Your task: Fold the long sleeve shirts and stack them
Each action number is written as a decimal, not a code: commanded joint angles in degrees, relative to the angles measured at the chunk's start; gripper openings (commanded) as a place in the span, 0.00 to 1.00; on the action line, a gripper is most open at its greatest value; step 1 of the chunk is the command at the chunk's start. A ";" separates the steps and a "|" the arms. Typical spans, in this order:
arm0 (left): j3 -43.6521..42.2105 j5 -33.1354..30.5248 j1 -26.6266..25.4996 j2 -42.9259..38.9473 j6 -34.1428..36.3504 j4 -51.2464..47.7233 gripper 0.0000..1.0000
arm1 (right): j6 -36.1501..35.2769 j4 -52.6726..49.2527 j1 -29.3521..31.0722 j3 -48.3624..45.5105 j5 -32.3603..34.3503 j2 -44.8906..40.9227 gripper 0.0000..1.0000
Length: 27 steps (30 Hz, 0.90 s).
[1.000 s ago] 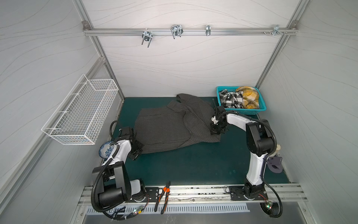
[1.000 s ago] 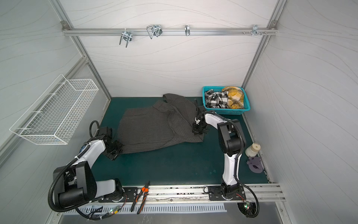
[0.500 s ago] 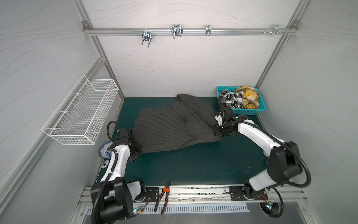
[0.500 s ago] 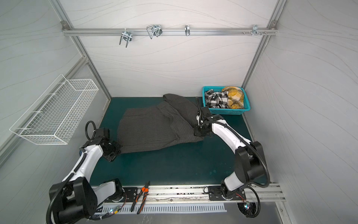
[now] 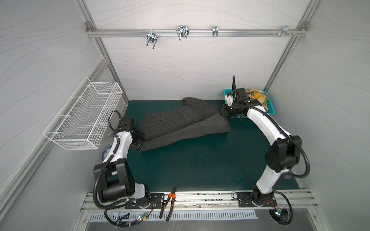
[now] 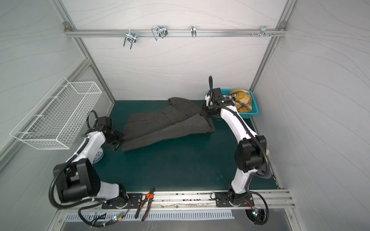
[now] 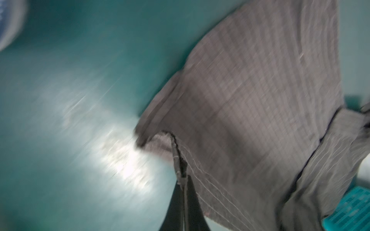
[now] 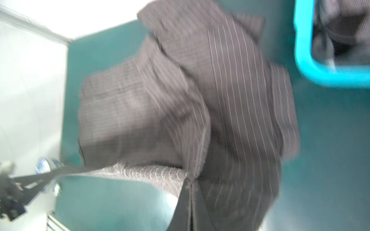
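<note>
- Dark charcoal-grey pinstriped long sleeve shirt (image 5: 184, 124) lies across the upper middle of both top views, on the dark green worktop (image 5: 200, 164). The edge nearest the bottom of the frame is raised a little off the surface.
- The left tool (image 5: 140, 141), at centre left in both top views, is clenched on one end of the shirt's stitched hem. The left wrist view shows the hem pinched between its closed tips.
- The right tool (image 5: 225, 112), at upper right, is clamped on the other end of that hem. It sits just beside the teal plastic basket (image 6: 249, 115), which holds yellow plaid clothes (image 5: 258, 98).
- What has changed: a second ago the two tools sat about as far apart as now, but the cloth lay slack and rumpled. Since then both arms have reached out, and the right tool has travelled up, toward the basket.
- The hem now runs as a taut line between the two tools, clearest in the right wrist view. Both wrist views are smeared, which suggests the pull is under way.
- What it means: this looks like the shirt being stretched straight before folding. The upper part is bunched in overlapping layers, no tidy fold is visible yet, and nothing is stacked, so the task seems to be at an early stage.
</note>
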 commanded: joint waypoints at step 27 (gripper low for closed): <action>0.62 -5.70 -14.15 6.16 -5.35 3.87 0.53 | 2.12 5.42 -1.57 -9.13 -3.18 15.23 0.34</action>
